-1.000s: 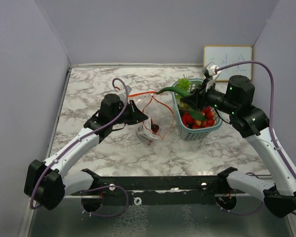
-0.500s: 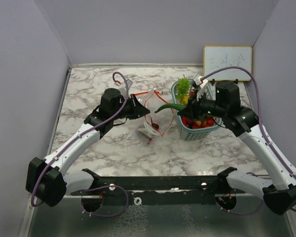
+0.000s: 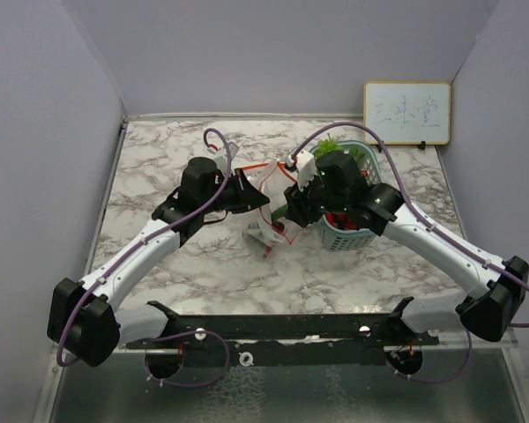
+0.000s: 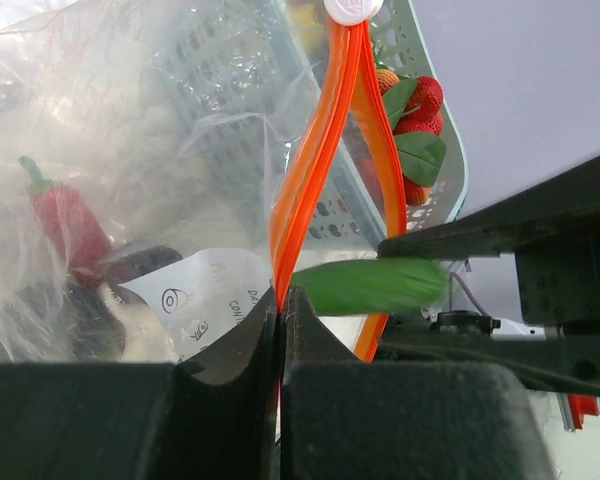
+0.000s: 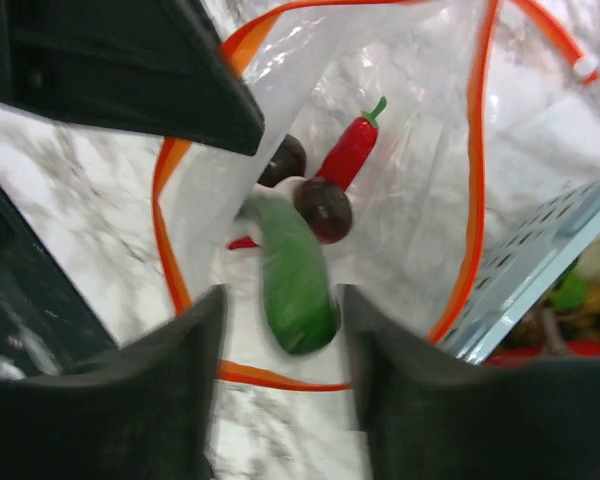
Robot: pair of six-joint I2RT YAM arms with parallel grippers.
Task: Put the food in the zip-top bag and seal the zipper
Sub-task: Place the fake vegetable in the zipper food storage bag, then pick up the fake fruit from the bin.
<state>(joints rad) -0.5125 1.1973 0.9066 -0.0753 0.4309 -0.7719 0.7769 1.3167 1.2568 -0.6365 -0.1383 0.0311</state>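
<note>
The clear zip-top bag [image 3: 266, 204] stands open between the arms. My left gripper [image 3: 245, 189] is shut on its orange-red zipper [image 4: 315, 150], pinching the strip at the fingertips [image 4: 280, 300] and holding the mouth up. My right gripper [image 3: 288, 210] is open just over the bag mouth [image 5: 280, 295]. A blurred green food piece [image 5: 292, 280] lies between its fingers, a little clear of both, and also shows in the left wrist view [image 4: 365, 285]. Inside the bag lie a red chili [image 5: 348, 155] and two dark round pieces [image 5: 323, 208]. The zipper rings the mouth [image 5: 470, 200].
The teal mesh basket [image 3: 348, 236] stands just right of the bag with red strawberries [image 4: 420, 100] and green leaves still in it. A whiteboard [image 3: 406, 113] leans at the back right. A paper label [image 4: 205, 295] shows through the bag.
</note>
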